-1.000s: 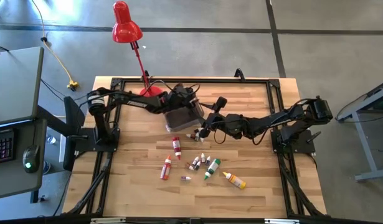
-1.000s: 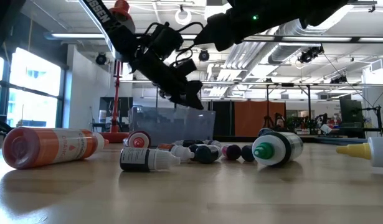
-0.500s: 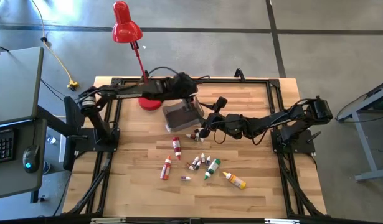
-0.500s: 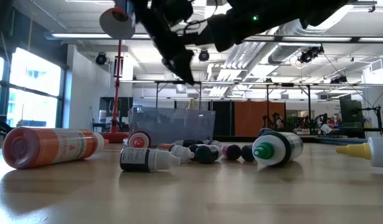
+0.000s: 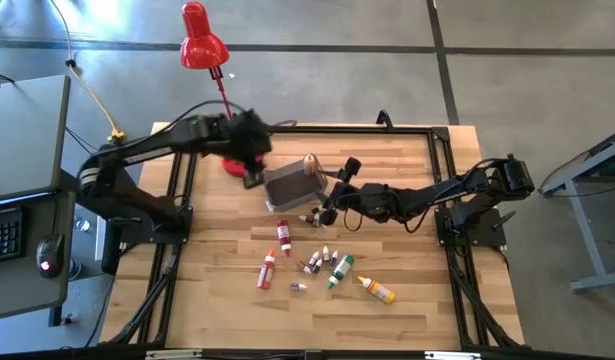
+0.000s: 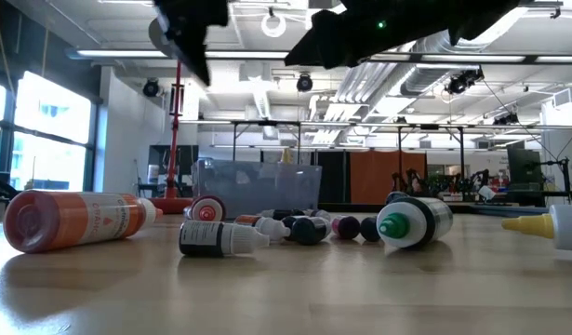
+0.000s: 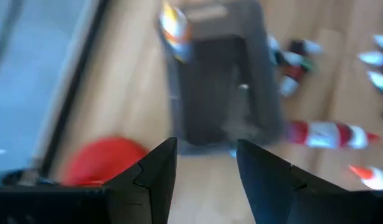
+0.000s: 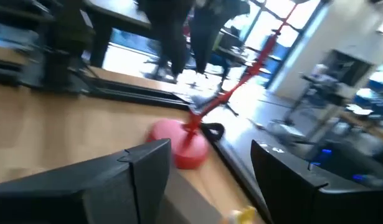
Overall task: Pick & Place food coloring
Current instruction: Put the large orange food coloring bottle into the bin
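The food coloring bottles lie on their sides on the wood: red-and-white ones [image 5: 283, 235] [image 5: 267, 270], a green one [image 5: 341, 270], a yellow one [image 5: 377, 290] and tiny ones [image 5: 317, 262]. One yellow-orange bottle [image 5: 310, 164] [image 7: 172, 25] is in the grey translucent bin [image 5: 287, 188] [image 7: 222, 87]. My left gripper [image 5: 249, 165] [image 7: 207, 149] is open and empty, raised at the bin's left, over the lamp base. My right gripper [image 5: 325, 212] [image 8: 210, 168] hovers open and empty by the bin's near right corner.
The red desk lamp [image 5: 202, 45] stands with its base [image 7: 107, 162] [image 8: 182, 146] at the table's far left, close to my left gripper. Black frame rails run along the table edges. Bare wood lies near the front edge and far right.
My left gripper rose from over the bin and swung toward the table's left, ending above the lamp base. A yellow-orange bottle now shows in the bin where the gripper was.
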Robot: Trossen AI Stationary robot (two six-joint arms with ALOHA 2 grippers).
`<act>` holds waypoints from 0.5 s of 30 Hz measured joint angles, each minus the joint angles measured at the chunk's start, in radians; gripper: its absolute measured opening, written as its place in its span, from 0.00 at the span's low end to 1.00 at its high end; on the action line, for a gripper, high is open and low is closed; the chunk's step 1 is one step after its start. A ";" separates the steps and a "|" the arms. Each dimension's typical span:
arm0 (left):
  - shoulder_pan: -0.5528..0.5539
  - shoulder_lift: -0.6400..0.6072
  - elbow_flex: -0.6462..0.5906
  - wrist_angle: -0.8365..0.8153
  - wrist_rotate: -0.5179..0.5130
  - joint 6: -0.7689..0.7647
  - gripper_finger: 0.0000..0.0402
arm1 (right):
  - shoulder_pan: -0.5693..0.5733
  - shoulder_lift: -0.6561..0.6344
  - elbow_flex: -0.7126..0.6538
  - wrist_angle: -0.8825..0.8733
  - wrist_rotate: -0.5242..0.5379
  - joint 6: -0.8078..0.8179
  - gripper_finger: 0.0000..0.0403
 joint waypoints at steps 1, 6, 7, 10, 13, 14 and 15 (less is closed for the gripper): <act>-0.010 -0.032 -0.059 0.028 0.031 -0.006 0.41 | 0.000 0.000 0.000 -0.002 -0.019 0.004 0.54; -0.064 -0.175 -0.360 0.206 0.225 -0.091 0.41 | 0.000 0.000 0.000 -0.010 -0.070 0.003 0.54; -0.083 -0.188 -0.404 0.259 0.247 -0.155 0.41 | 0.000 0.000 0.000 -0.010 -0.070 0.003 0.54; -0.137 -0.204 -0.506 0.339 0.257 -0.381 0.41 | 0.000 0.000 0.000 -0.009 -0.069 0.002 0.54; -0.179 -0.175 -0.539 0.364 0.265 -0.553 0.41 | 0.000 0.000 0.000 -0.010 -0.069 0.000 0.54; -0.192 -0.158 -0.543 0.358 0.274 -0.612 0.41 | 0.000 0.000 0.000 -0.009 -0.068 0.000 0.54; -0.203 -0.142 -0.543 0.352 0.286 -0.673 0.41 | 0.000 0.000 0.000 -0.009 -0.068 0.000 0.54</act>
